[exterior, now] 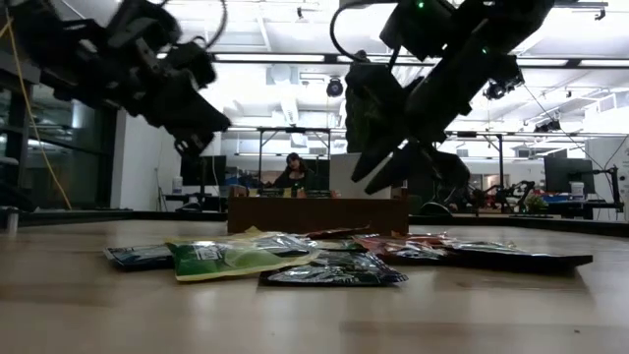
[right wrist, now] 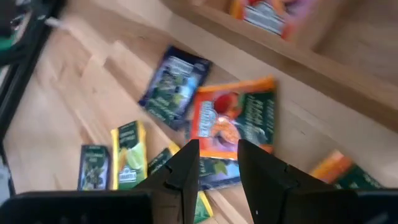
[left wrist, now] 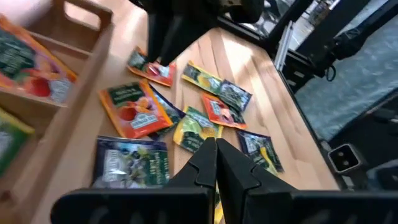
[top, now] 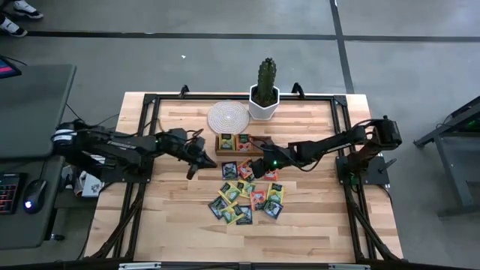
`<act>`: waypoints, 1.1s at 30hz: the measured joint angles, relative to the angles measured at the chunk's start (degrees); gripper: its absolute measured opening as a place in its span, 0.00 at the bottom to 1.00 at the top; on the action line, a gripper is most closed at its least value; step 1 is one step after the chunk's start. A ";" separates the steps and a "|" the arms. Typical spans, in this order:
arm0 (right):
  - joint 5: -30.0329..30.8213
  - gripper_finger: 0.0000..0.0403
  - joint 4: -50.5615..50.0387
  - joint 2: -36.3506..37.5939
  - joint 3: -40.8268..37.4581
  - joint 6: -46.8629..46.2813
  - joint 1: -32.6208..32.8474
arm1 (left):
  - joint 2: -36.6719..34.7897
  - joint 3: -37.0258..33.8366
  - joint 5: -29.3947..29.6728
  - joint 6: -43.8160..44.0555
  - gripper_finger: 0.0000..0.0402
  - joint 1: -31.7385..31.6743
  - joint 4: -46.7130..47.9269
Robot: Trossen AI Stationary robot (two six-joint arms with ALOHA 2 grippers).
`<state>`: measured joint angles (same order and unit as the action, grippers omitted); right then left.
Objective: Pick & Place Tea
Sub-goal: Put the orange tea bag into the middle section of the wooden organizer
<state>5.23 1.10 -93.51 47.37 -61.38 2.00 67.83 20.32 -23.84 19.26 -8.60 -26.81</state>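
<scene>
Above scattered flat foil tea packets (top: 247, 193): right gripper (right wrist: 217, 163) parted for grasping 1; left gripper (left wrist: 216, 163) pressed together, empty.

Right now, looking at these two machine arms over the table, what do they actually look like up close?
Both arms are dark, jointed and slim, with black cables looped along them. The left arm has a white band near its base; the right arm shows a small green light. The left gripper and right gripper each end in two black, wedge-shaped fingers.
</scene>
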 joint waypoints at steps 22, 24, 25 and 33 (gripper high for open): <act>-0.84 0.26 -8.00 0.00 -0.30 -4.16 0.56 | 24.86 15.04 1.19 6.66 0.00 0.35 -3.58; 0.75 0.26 -7.83 0.00 -0.30 -3.01 1.22 | 24.86 15.09 5.08 2.28 0.00 1.30 -3.35; 1.29 0.26 -7.46 0.00 -0.30 -2.89 1.41 | 24.86 15.51 7.09 -0.29 0.00 2.07 -2.41; 3.00 0.26 -7.19 0.00 -0.30 -3.83 1.81 | 24.88 22.35 19.89 -15.98 0.00 9.00 7.62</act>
<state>8.23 -6.09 -93.51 47.07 -65.21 3.81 92.71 42.66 -3.95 3.28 0.40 -19.20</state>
